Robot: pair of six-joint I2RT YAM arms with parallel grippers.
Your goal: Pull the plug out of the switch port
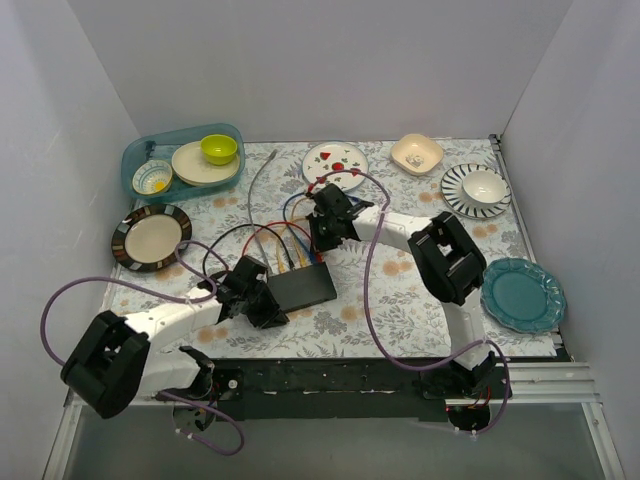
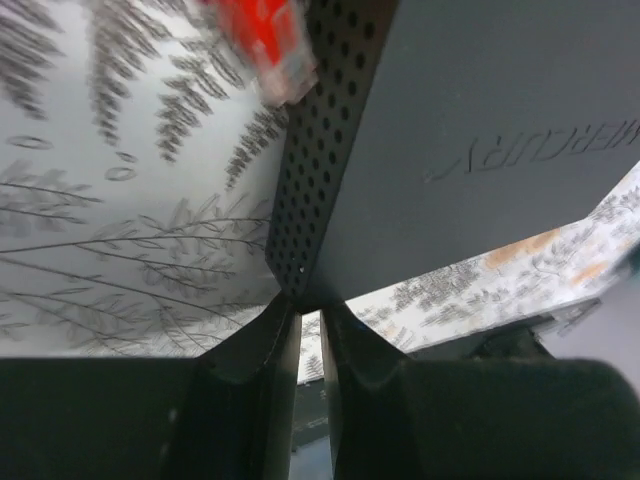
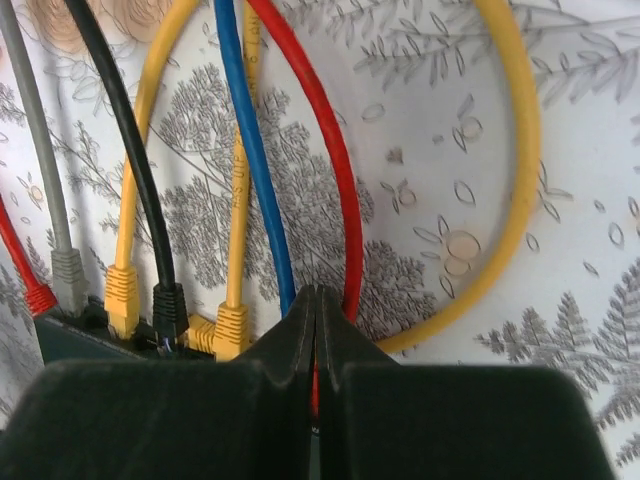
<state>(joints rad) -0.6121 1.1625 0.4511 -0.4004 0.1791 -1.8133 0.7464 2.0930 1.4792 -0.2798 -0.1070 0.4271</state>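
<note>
The switch (image 1: 302, 287) is a flat dark box on the flowered cloth, with coloured cables plugged along its far edge. In the left wrist view its perforated side (image 2: 310, 150) and matte top take up the upper right of the frame, with a red plug (image 2: 275, 50) at the top. My left gripper (image 2: 308, 300) is nearly closed and empty, its tips against the switch's near left corner (image 1: 265, 300). My right gripper (image 3: 316, 292) is shut at the far edge (image 1: 325, 243). A red cable (image 3: 335, 180) runs into it and red shows between the fingers. A blue cable (image 3: 250, 150) passes just left of it.
Red, grey (image 3: 68, 275), yellow (image 3: 121, 295), black (image 3: 168, 305) and yellow (image 3: 232, 330) plugs sit in the sockets. Round the table are a teal tray of bowls (image 1: 135, 160), a dark-rimmed plate (image 1: 150, 237), a patterned plate (image 1: 335, 162), a beige bowl (image 1: 417, 153), a striped plate (image 1: 476, 190) and a teal plate (image 1: 522, 293).
</note>
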